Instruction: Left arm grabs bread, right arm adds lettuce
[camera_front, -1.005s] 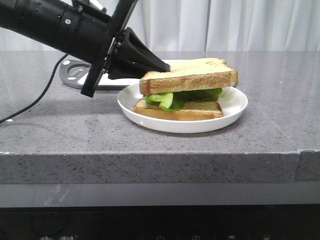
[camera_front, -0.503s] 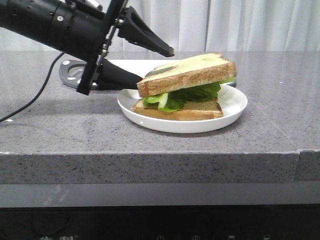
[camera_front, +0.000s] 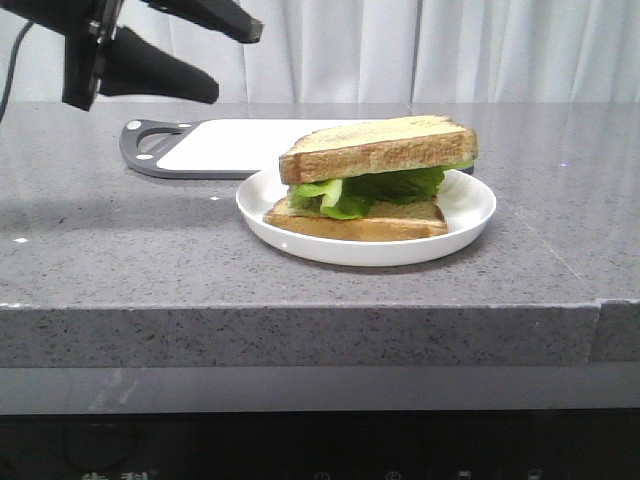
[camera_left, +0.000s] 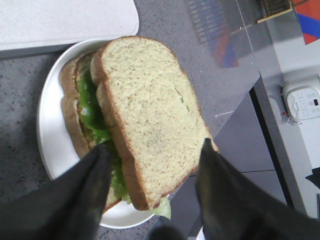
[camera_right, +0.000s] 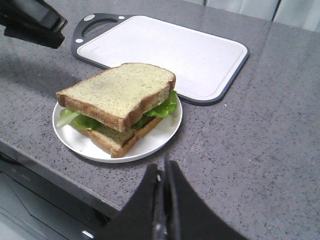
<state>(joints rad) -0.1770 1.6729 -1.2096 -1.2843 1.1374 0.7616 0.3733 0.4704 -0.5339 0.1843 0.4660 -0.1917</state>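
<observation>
Two slices of bread now form a stack on the white plate (camera_front: 470, 215), near the middle of the grey counter (camera_front: 150, 260). The bread (camera_front: 378, 148) lies on top, tilted slightly, with its crust facing the near edge. The lettuce (camera_front: 340, 195) sits directly beneath it, ruffled green edges protruding on the left and right sides, and the lower slice (camera_front: 360, 222) rests flat on the plate under both.

Judged from this layout, both parts of the task appear complete — the leaf is in place and the top slice is set down, with nothing gripping either.

The left gripper (camera_front: 215, 55) hangs at the far left, raised well above the counter and well apart from the sandwich; its two black fingers are spread wide and hold nothing. In the left wrist view the fingers (camera_left: 85, 195) frame the sandwich without touching it.

The right gripper (camera_right: 165, 210) hovers at the near right side of the plate — its fingers are pressed together with nothing between them.

Behind the plate, the white cutting board (camera_front: 230, 140) lies flat.

What remains, as far as can be judged, is only arm retraction.
</observation>
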